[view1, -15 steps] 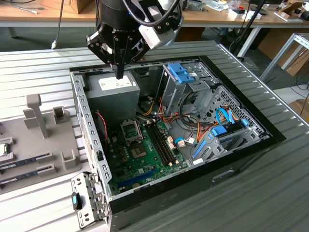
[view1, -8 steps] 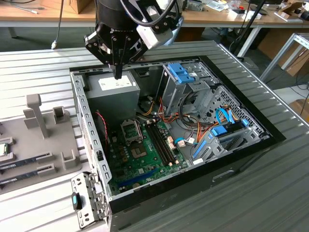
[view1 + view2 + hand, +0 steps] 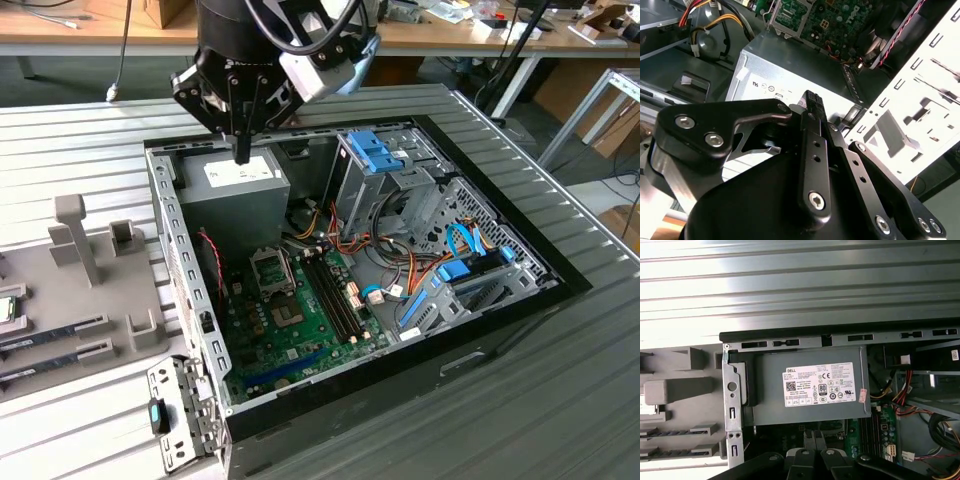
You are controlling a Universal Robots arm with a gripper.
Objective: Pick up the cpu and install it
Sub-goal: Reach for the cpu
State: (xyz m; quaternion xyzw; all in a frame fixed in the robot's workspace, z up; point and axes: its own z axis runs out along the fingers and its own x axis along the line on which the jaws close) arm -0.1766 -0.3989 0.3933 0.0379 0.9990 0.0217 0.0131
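Surface: a grey ribbed metal surface point(image 3: 480, 420) lies nearest in the exterior view, on the near side of the power supply, and runs all round the case.
Case: a black-walled, silver-framed desktop computer case point(image 3: 400, 388), side open, lies on the surface. The power supply sits in its far corner on the exterior view's left.
Tray: a pale grey moulded plastic tray point(image 3: 90, 300) lies on the surface, to the exterior view's left of the power supply and nearer the camera. Long narrow memory sticks point(image 3: 50, 335) lie in its slots.
cpu: a small flat square chip with a silver-grey top and a thin green rim point(image 3: 6, 310) lies on the tray, cut by the picture's edge. It is well to the exterior view's left of the power supply and well apart from the gripper.
Motherboard: a green circuit board point(image 3: 300, 340) lies flat in the case on the near side of the power supply.
Socket: a square metal-framed socket point(image 3: 270, 270) sits on the motherboard, just beside the power supply's near edge.
Power supply: a grey metal box with a white label point(image 3: 235, 195) point(image 3: 810, 385).
Gripper: a black two-fingered gripper point(image 3: 241, 150) point(image 3: 812, 102) point(image 3: 815, 440) hangs over the power supply near its label. Its fingers are together with nothing between them.
Drive cage: a silver cage with blue plastic clips point(image 3: 380, 155) stands to the exterior view's right of the power supply.
Desks: wooden desks point(image 3: 100, 35) stand beyond the power supply, farthest off.
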